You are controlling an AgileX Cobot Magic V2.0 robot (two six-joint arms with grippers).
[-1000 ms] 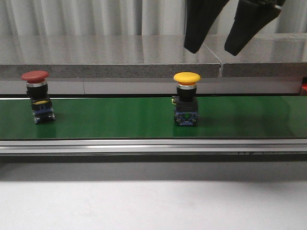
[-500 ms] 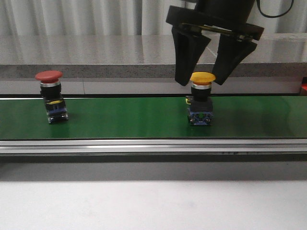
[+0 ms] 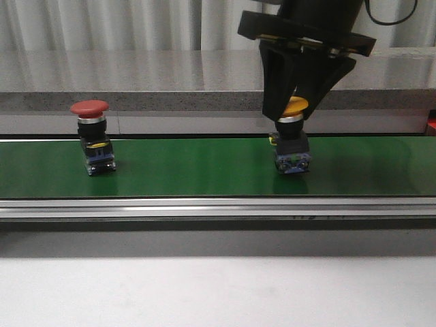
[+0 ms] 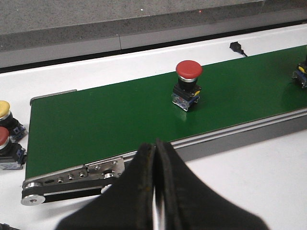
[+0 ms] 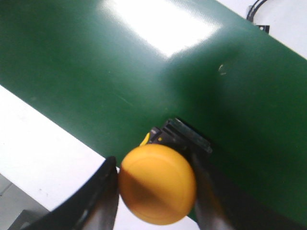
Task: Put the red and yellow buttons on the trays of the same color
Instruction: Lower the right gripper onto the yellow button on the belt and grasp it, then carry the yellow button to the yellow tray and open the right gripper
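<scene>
Front view first: the right gripper at upper right pinches the yellow button by its cap for a lift off the green belt; half a second earlier its fingers stood spread. The red button has drifted rightward. Left wrist view: left gripper pressed together, idle; red button at upper centre. Right wrist view: yellow button clamped between fingers, bottom centre.

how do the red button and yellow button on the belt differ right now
The red button has a red cap, the yellow button a yellow one. The red button stands free and upright; the yellow button sits tilted between the right claw fingers. Both are mushroom-cap switches on the green belt.
</scene>
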